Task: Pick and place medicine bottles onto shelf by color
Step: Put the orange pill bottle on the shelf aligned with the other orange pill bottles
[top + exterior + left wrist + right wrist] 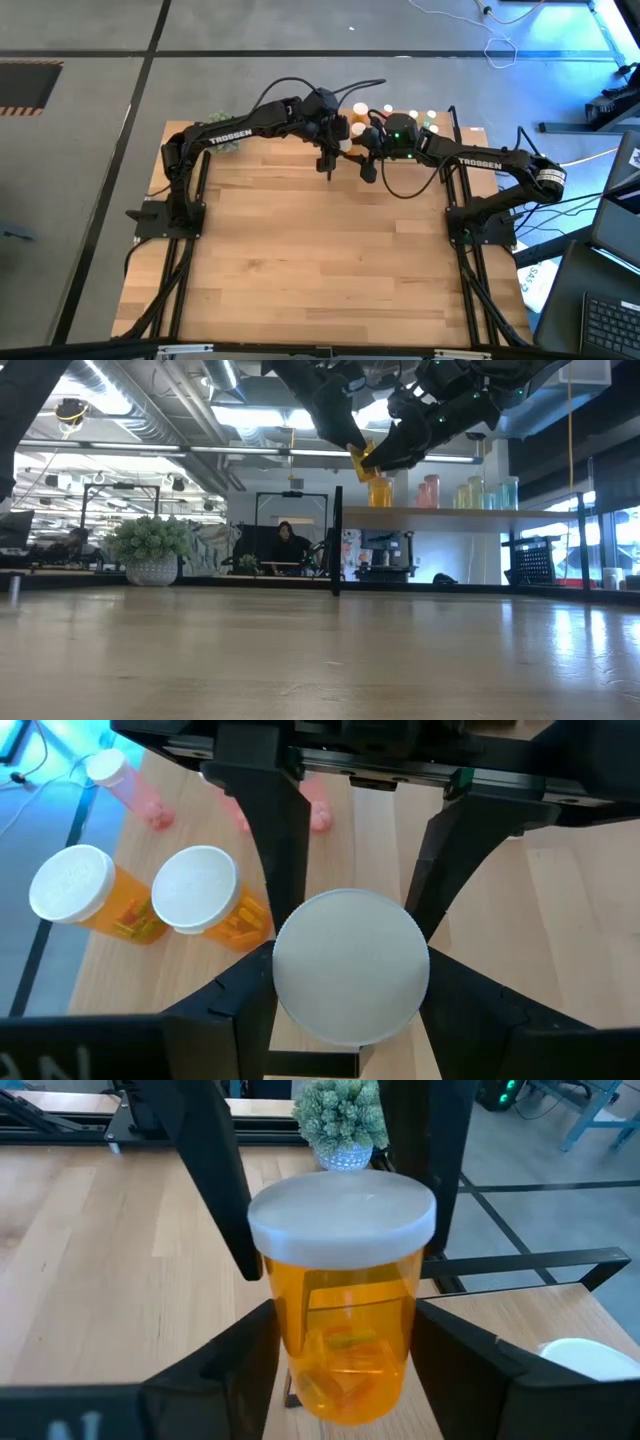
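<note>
One orange medicine bottle with a white cap hangs in the air between both grippers, above the left end of the shelf board. My left gripper points down over the cap. My right gripper reaches in level at the body. In the high view the left gripper and right gripper meet at the table's far edge. On the shelf stand orange bottles, pink bottles, yellowish bottles and green bottles. My left gripper pinches the bottle at its cap rim, one finger on each side, from above, pointing down. My right gripper pinches the orange body below the cap, level, from the table's right. The bottle is tilted and lifted clear of table and shelf.
A green plant ball in a pot sits at the table's far left. A black shelf post stands just below the held bottle. Two orange bottles stand close to it on the shelf. The wide tabletop lies toward the near edge.
</note>
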Robot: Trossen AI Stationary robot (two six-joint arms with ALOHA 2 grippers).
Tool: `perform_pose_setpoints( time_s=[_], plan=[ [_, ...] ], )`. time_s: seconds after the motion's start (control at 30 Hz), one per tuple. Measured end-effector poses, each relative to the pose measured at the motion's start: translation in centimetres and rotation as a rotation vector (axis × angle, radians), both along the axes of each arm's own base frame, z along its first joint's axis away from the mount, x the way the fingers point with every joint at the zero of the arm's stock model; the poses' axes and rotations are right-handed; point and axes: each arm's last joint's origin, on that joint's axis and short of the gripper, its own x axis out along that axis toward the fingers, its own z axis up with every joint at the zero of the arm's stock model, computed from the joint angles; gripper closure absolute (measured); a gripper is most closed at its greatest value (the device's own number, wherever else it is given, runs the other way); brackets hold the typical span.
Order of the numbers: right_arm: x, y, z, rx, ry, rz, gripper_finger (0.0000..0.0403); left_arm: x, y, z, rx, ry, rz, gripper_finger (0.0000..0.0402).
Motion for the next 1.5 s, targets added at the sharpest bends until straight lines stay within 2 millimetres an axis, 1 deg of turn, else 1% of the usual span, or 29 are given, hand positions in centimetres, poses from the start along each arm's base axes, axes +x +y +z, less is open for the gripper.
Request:
perform_pose_setpoints(
  time_s=[0.13,0.23,0.37,0.6,1.5],
  plan=[
    [0.03,-0.01,0.06,-0.004,-0.006,0.001,0.0208,0.01,0.02,0.02,0.001,-0.003,0.000,0.0206],
    [0.03,-0.01,0.07,-0.005,-0.007,0.001,0.0217,0.01,0.02,0.02,0.000,-0.003,0.000,0.0206],
    [0.03,-0.02,0.08,-0.006,-0.008,0.001,0.0214,0.01,0.04,0.03,0.005,-0.002,0.005,0.0204],
    [0.04,-0.06,0.12,-0.010,-0.011,-0.004,0.0209,0.08,-0.05,0.05,0.059,0.013,0.066,0.0197],
    [0.03,-0.05,0.13,-0.008,-0.011,-0.004,0.0208,0.31,-0.48,0.15,0.072,0.004,0.056,0.0195]
  ],
)
